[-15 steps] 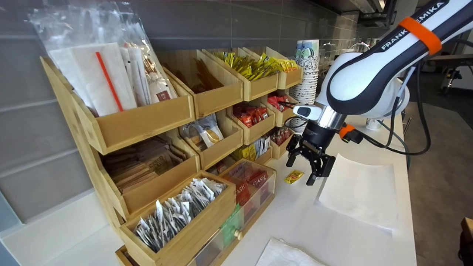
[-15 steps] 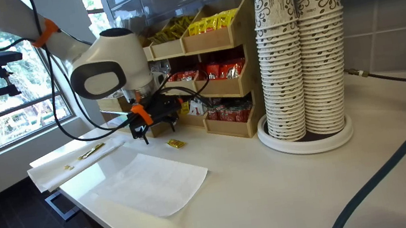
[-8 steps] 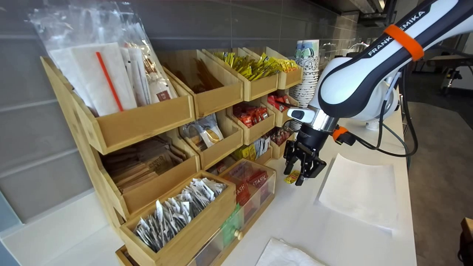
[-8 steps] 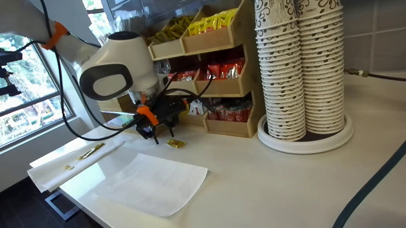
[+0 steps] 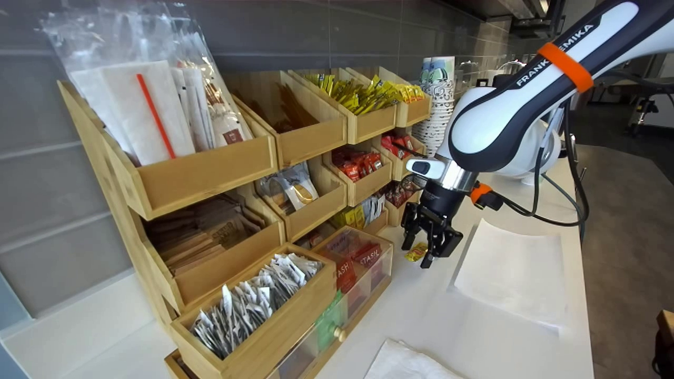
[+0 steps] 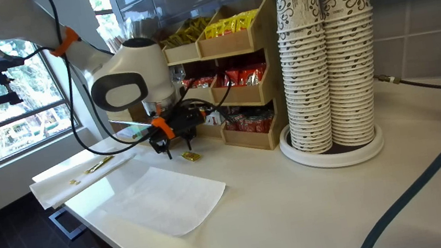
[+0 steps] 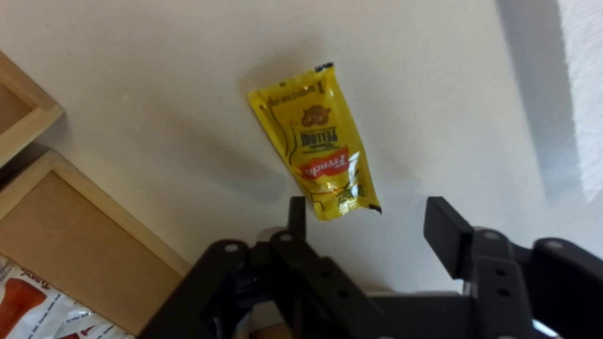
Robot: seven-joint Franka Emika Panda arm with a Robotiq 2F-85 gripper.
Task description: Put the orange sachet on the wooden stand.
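The orange sachet, a small yellow French's mustard packet (image 7: 318, 141), lies flat on the white counter. It also shows in both exterior views (image 5: 416, 252) (image 6: 191, 156). My gripper (image 7: 366, 207) is open and empty, pointing down just above the counter. In the wrist view the packet's lower end reaches between the fingertips, nearer the left finger. In both exterior views the gripper (image 5: 416, 255) (image 6: 180, 153) is close beside the packet, and in one it partly covers it. The wooden stand (image 5: 310, 143) with its tiers of bins stands beside it, also seen here (image 6: 224, 45) and at the wrist view's left (image 7: 80, 235).
A white paper sheet (image 5: 511, 273) lies on the counter on the side away from the stand. Tall cup stacks (image 6: 305, 76) stand on a round white base beyond the stand. A folded napkin (image 5: 408, 363) lies near the drawers. A second paper (image 6: 120, 156) carries an opened yellow packet (image 6: 99, 164).
The arm has moved toward the stand and slightly down, bringing the gripper from beside the packet to over it. The gripper has closed a little but is still open; the packet has not moved.
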